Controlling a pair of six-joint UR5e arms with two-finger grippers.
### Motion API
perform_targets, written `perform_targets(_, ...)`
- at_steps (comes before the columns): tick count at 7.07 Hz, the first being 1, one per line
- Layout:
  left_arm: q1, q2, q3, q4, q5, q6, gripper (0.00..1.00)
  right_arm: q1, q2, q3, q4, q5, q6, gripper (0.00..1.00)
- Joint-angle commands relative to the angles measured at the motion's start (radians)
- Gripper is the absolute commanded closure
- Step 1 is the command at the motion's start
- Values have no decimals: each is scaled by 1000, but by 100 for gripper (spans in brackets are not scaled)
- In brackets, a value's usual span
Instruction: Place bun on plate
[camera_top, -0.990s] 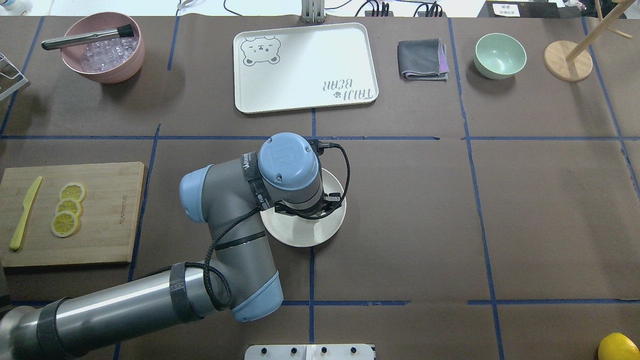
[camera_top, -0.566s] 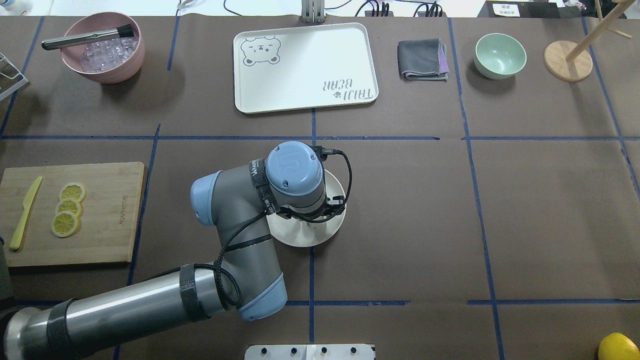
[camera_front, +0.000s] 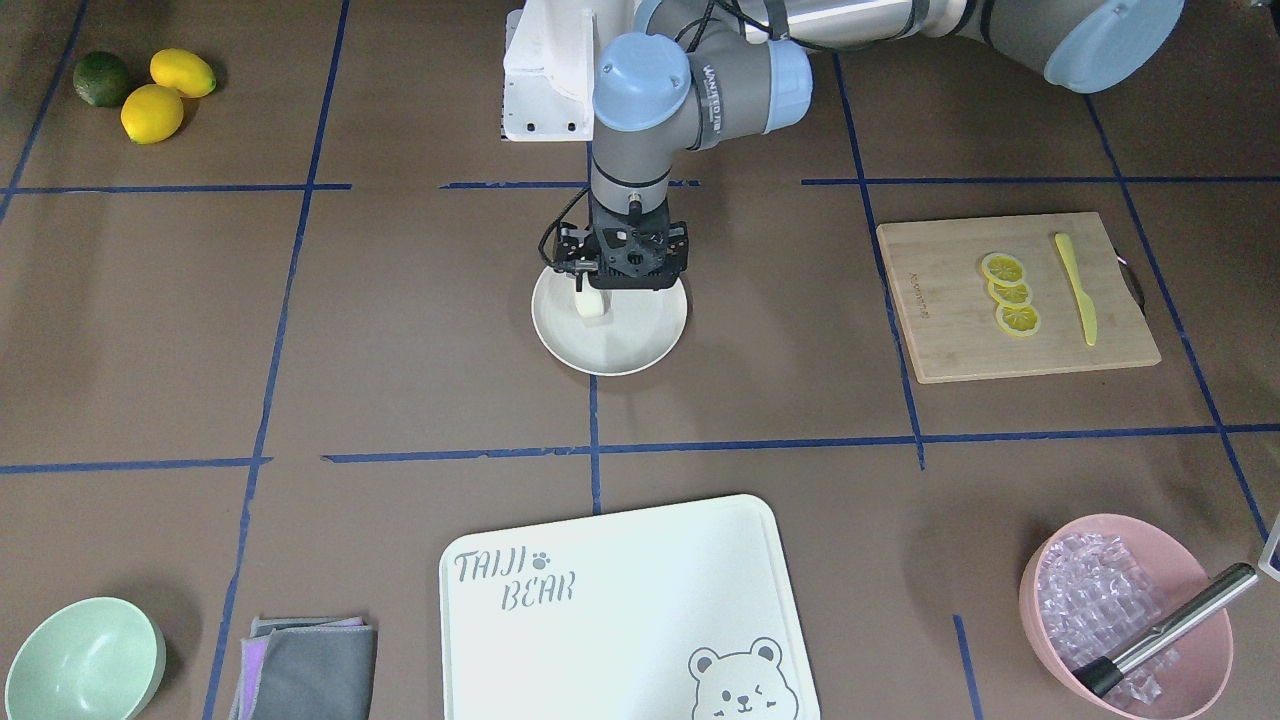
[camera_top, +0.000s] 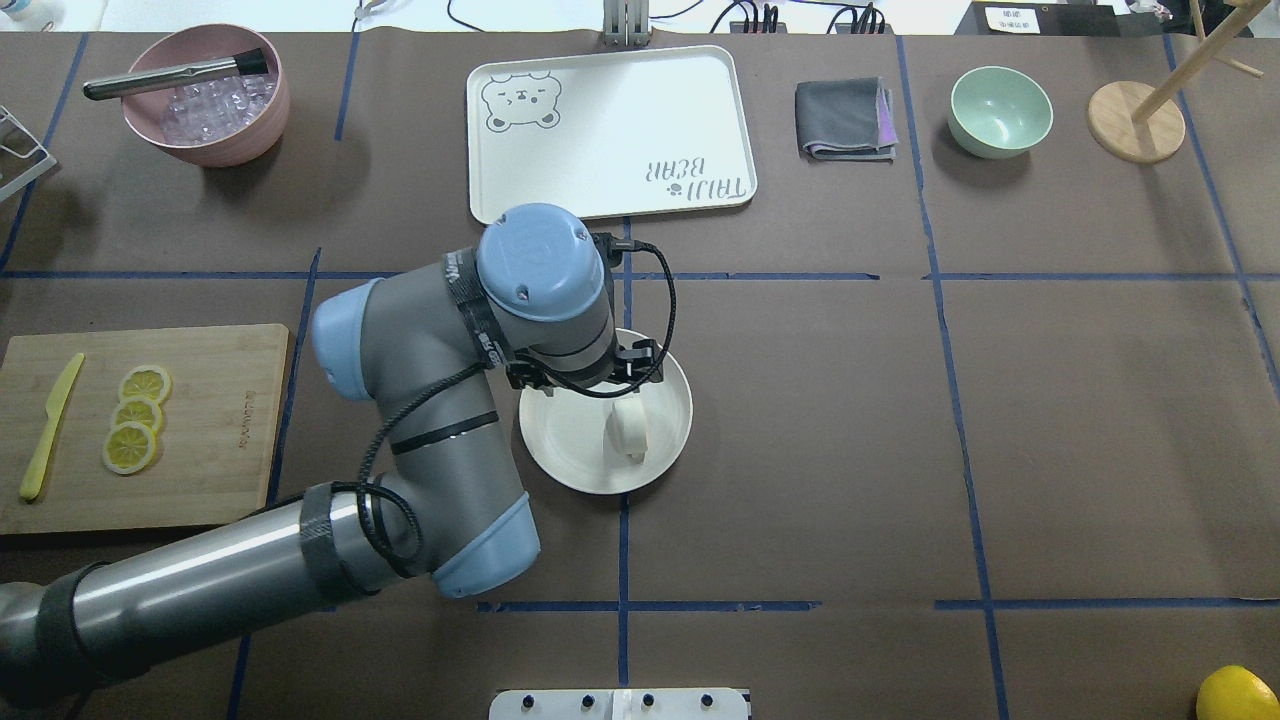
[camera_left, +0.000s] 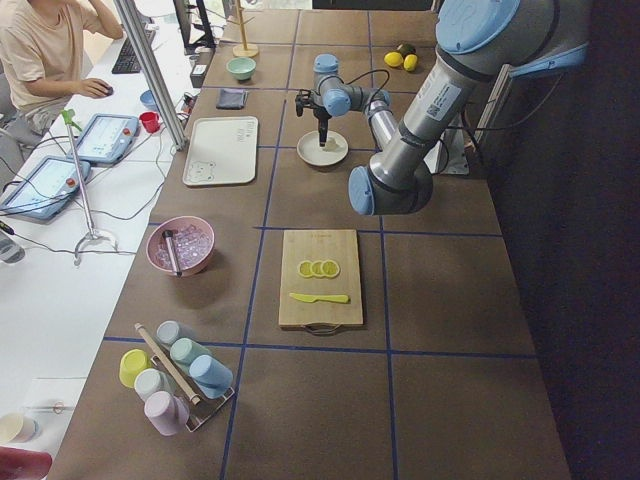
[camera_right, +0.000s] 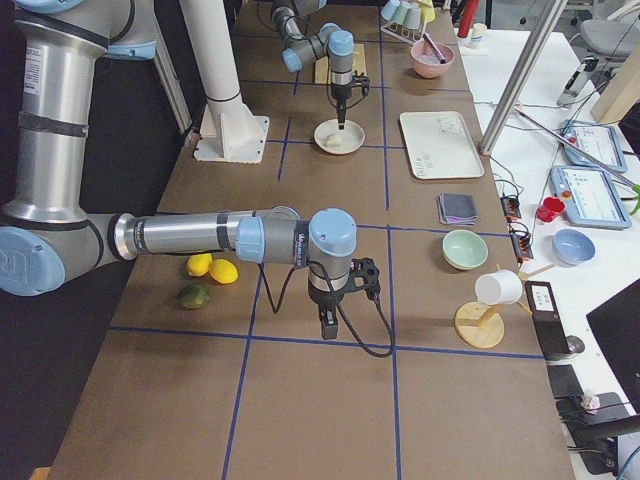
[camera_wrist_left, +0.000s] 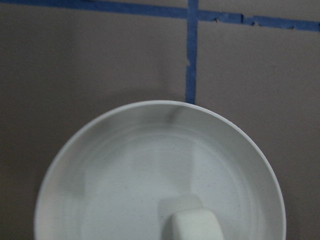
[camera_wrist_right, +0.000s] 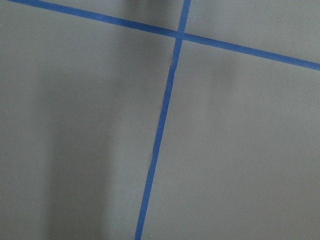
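lemon slices (camera_front: 1009, 293): 3
whole lemons (camera_front: 152, 113): 2
bowls (camera_front: 80, 660): 2, one pink, one mint
plate (camera_front: 635, 342): just 1
bun (camera_front: 592, 305): 1

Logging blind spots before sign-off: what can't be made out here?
Part of the bun: cut by the left wrist view's bottom edge.

We see the plate (camera_wrist_left: 115, 170) filling the near part of the view, resting on the brown table (camera_wrist_left: 75, 60). The bun (camera_wrist_left: 195, 226) lies on it, slightly right of its middle, cut off by the near edge. A strip of blue tape (camera_wrist_left: 192, 55) runs from the plate's far rim to a crossing strip beyond.
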Motion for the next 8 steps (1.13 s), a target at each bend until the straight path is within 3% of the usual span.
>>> perform_targets(1, -131, 208, -199, 94, -62, 312, 1, 0, 0, -2, 0, 0, 0, 0)
perform_targets(2, -229, 264, -202, 86, -152, 514, 1, 0, -1, -2, 0, 0, 0, 0)
perform_targets(4, -529, 471, -200, 76, -385, 910, 1, 0, -1, -2, 0, 0, 0, 0)
perform_targets(6, -842, 654, -151, 76, -438, 1218, 1, 0, 0, -12, 0, 0, 2, 0)
perform_targets(8, -1020, 737, 8, 68, -435, 1234, 0, 23, -1, -23, -1, -3, 2, 0)
